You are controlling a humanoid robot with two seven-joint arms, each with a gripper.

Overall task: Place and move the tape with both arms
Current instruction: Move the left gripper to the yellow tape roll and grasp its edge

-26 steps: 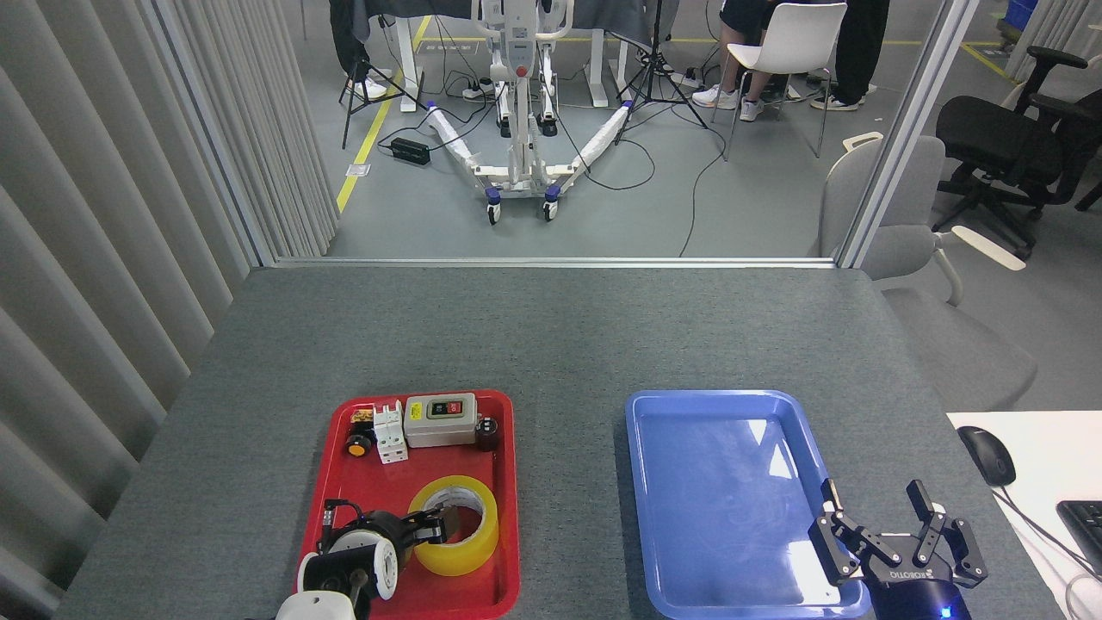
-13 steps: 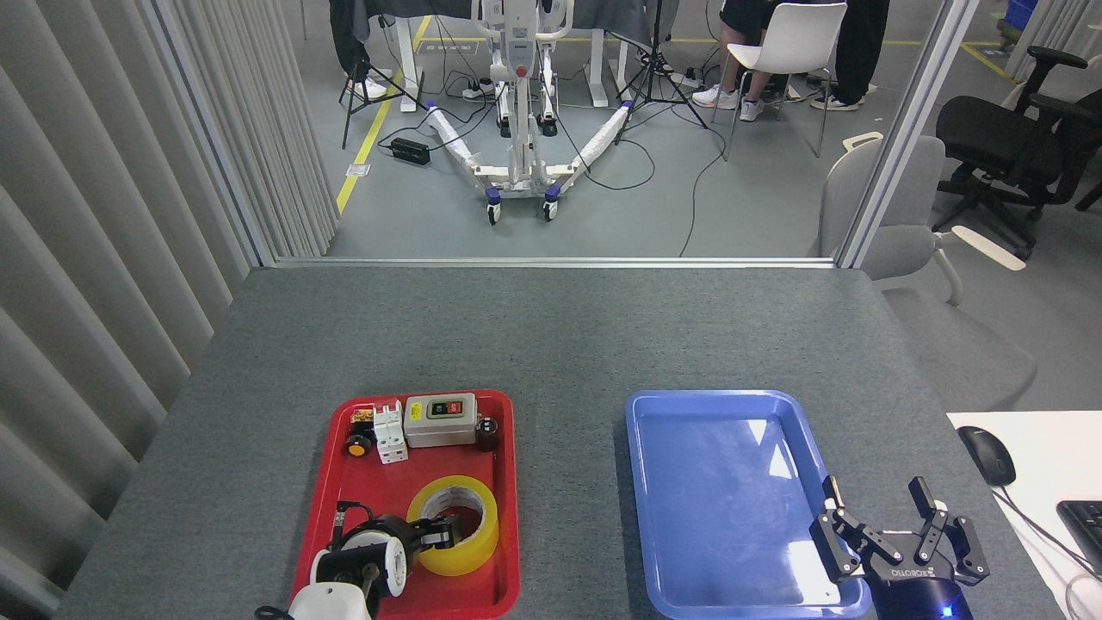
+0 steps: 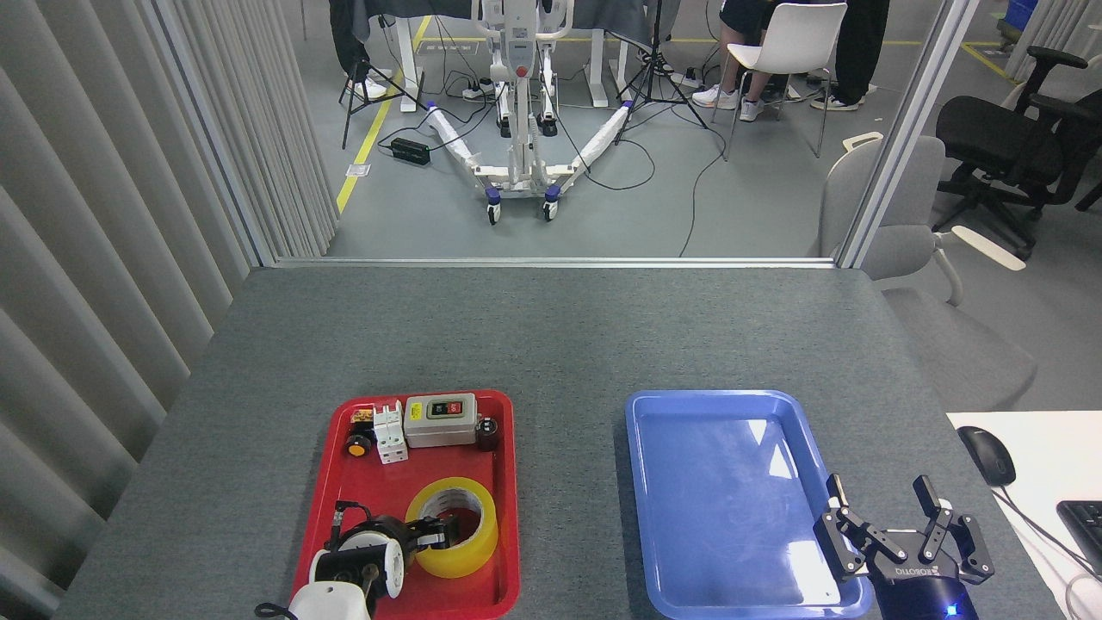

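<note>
Because the tape (image 3: 453, 526) lies flat in the near half of the red tray (image 3: 508, 491), with its open core facing up, the left gripper (image 3: 435, 532) reaches it low and from the near-left, its black fingers set across the roll's near-left wall. One finger appears to sit inside the core against the white cardboard and the other outside on the yellow winding, which would suit a pinch through the wall, the only narrow part a roll this wide offers; whether the fingers are already clamped on that wall or merely set around it cannot be told from this angle. The roll rests on the tray floor, so the lift seems not yet begun. Behind it, along the tray's far edge, stand a grey switch box (image 3: 441, 419), a white breaker (image 3: 390, 433) and small dark and yellow parts, near but clear of the roll. Between the trays runs bare grey table (image 3: 568, 344). The blue tray (image 3: 680, 405) holds nothing, likely the place meant to receive the tape. At its near-right corner the right gripper (image 3: 887, 523) hovers with fingers spread wide apart and nothing between them, probably poised to take the roll over.
</note>
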